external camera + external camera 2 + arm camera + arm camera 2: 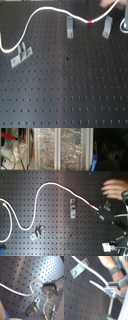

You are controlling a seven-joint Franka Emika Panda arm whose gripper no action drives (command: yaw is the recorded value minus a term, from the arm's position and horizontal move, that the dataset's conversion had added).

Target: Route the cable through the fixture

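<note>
Cable [47, 11] looks light, limp, thin; I expect it to sag between clips. It snakes across tabletop [70, 95], red band [90, 22] between two clips. My tool [47, 289] clenched on cable near free end; hold there.

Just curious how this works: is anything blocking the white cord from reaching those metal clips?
Nothing visible. The gripper already holds the cable, and only bare board lies between it and the nearest metal clip. A person's hand hovers close to the gripper, off to the side rather than in the path.
</note>
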